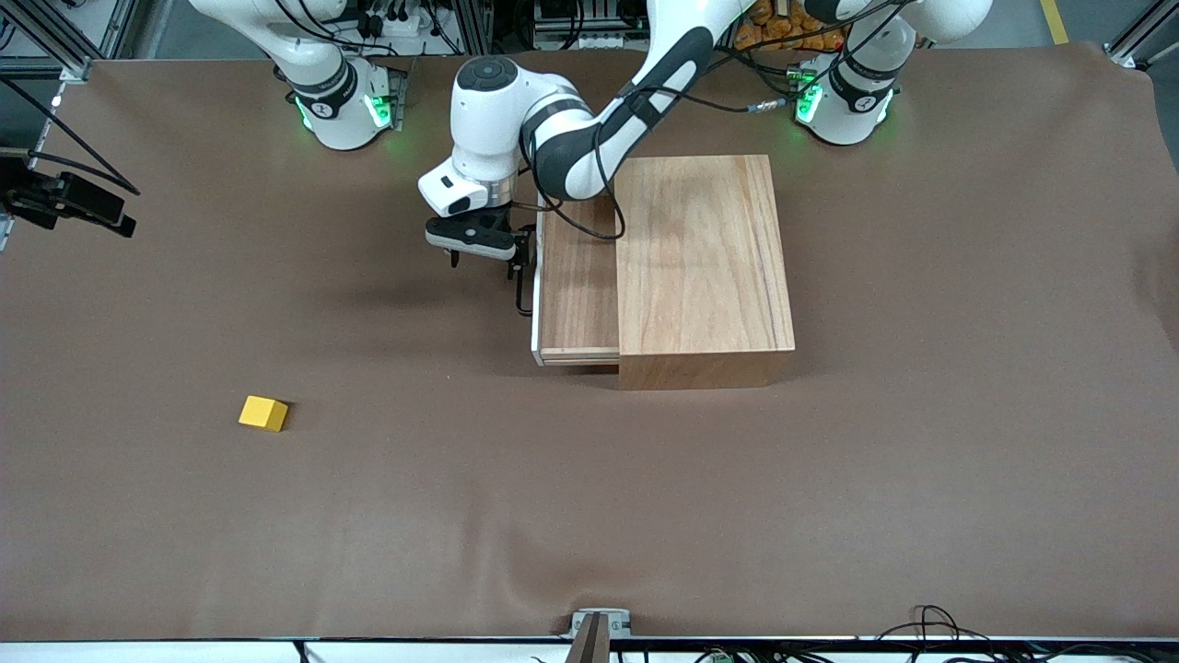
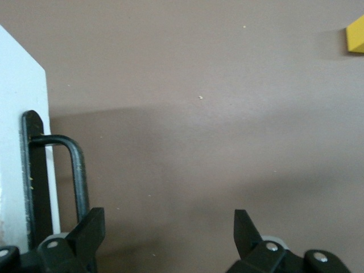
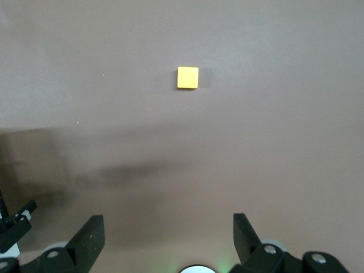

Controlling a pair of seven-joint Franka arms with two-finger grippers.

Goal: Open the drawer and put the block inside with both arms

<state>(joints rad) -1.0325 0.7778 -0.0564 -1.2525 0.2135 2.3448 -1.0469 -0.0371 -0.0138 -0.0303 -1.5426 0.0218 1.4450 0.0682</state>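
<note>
The wooden box (image 1: 705,267) stands near the left arm's base. Its drawer (image 1: 578,285) is pulled partly out, with its white front panel (image 1: 536,313) and black wire handle (image 1: 523,281) facing the right arm's end of the table. My left gripper (image 1: 484,262) is open and empty just in front of the handle. In the left wrist view (image 2: 169,219) the handle (image 2: 77,170) lies just outside one finger (image 2: 94,224), next to the panel (image 2: 20,114). The yellow block (image 1: 263,412) lies on the table, nearer the front camera. My right gripper (image 3: 168,222) is open, high over the table, with the block (image 3: 188,78) below. The block also shows in the left wrist view (image 2: 356,35).
A brown cloth covers the table (image 1: 645,497). My black right gripper hangs high at the table edge at the right arm's end. A metal clamp (image 1: 599,626) is at the front edge, with cables (image 1: 930,626) near it.
</note>
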